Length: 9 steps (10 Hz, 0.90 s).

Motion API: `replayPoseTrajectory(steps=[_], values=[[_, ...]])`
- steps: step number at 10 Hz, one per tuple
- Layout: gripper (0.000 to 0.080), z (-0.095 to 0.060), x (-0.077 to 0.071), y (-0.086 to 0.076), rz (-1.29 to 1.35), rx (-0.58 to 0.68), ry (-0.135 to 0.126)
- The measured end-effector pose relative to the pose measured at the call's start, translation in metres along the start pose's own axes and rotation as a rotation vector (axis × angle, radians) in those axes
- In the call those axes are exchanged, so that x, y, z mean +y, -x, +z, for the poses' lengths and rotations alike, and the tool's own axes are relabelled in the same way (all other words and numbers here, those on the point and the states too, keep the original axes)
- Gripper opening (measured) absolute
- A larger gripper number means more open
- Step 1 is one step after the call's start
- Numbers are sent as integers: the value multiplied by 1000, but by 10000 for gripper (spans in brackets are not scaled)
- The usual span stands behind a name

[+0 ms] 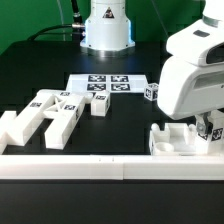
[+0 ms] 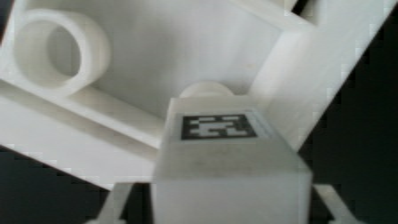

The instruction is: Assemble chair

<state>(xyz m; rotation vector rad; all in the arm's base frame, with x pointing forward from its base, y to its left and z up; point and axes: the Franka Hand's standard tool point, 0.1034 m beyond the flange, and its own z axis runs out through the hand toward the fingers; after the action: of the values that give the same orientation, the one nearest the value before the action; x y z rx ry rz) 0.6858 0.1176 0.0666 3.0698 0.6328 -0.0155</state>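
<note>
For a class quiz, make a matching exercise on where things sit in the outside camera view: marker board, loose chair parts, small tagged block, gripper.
1 marker board
2 loose chair parts
3 small tagged block
4 gripper

A exterior view's far right, at a white part
B exterior view's left
C middle, before the robot base
D next to the marker board's edge, toward the exterior view's right

Pairs: 1-C, 2-B, 3-D, 4-A

White tagged block (image 2: 217, 160) before ringed plate (image 2: 125, 110)
</note>
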Motion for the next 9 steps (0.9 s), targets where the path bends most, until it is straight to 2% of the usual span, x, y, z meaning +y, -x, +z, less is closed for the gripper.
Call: replayPoseTrajectory(steps=[2, 5, 7, 9], values=[[288, 0, 5, 1, 23, 0, -3], [288, 0, 6, 2, 381, -1, -17], [288, 0, 6, 2, 570, -3, -15], [289, 0, 12, 4, 705, -3, -5]])
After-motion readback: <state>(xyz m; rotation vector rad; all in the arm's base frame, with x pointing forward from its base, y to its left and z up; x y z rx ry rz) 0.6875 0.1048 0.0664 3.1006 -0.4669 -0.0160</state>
